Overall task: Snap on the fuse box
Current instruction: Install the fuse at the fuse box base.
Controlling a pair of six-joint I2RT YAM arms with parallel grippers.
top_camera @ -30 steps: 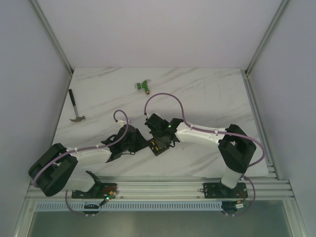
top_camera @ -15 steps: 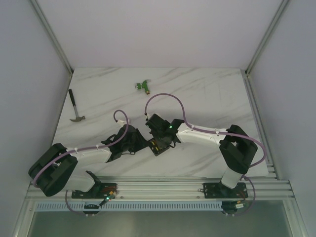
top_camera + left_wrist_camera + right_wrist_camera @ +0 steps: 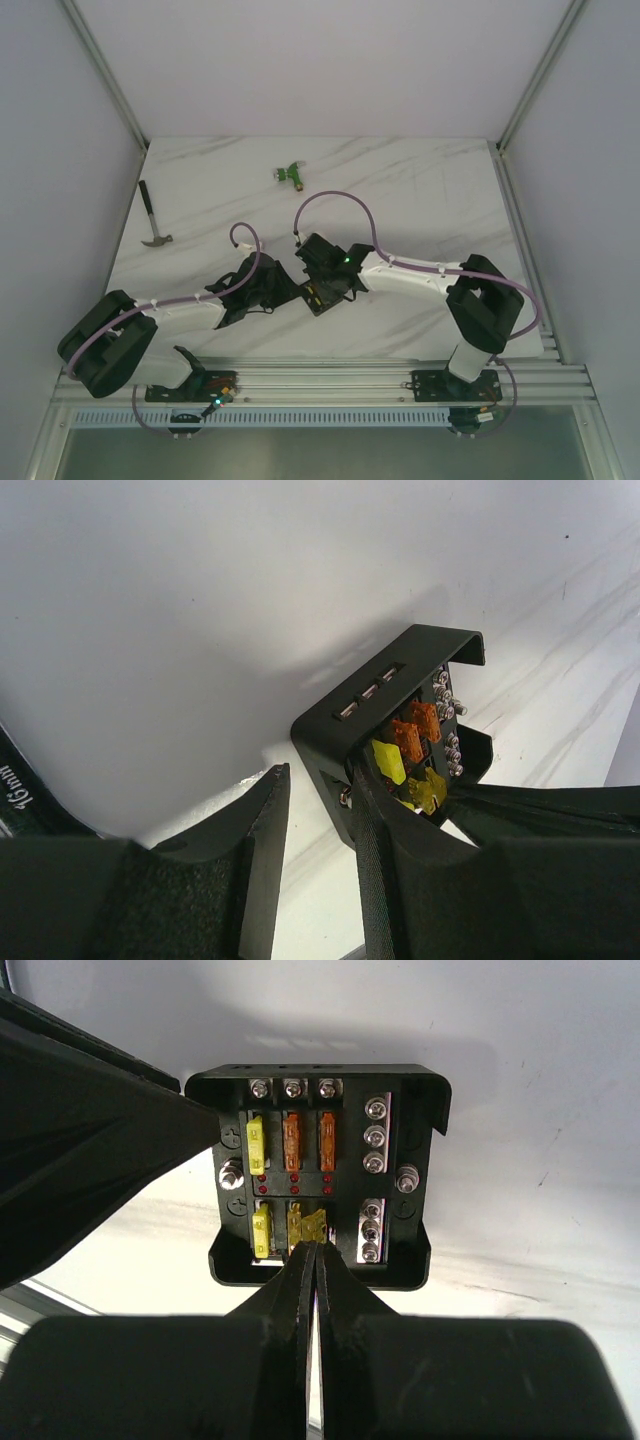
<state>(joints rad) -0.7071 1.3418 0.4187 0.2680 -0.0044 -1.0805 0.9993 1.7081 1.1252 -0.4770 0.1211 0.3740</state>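
Top external: the fuse box (image 3: 319, 298) is seen on the table (image 3: 430, 190) a bit left of ctr, toward the near edge. The left gripper (image 3: 293, 290) and right gripper (image 3: 325, 283) are both set close over it. The far half of the marble is open. A hammer (image 3: 153, 215) is laid by the left edge and a green connector (image 3: 291, 174) near the far edge, both well apart from the box.

Left wrist: the left gripper's jaws are spread, w/ one wall of the box taken btw. them. One finger is set along the box's inner side; the other is stood off the wall w/ a gap.

Right wrist: the box is viewed square-on, orange and yellow fuses showing. The right gripper's fingers are pressed together, tips at a tilted yellow fuse (image 3: 318, 1225) in the near row; whether it is pinched can't be told. Bare table is seen past the box's far and right edges.
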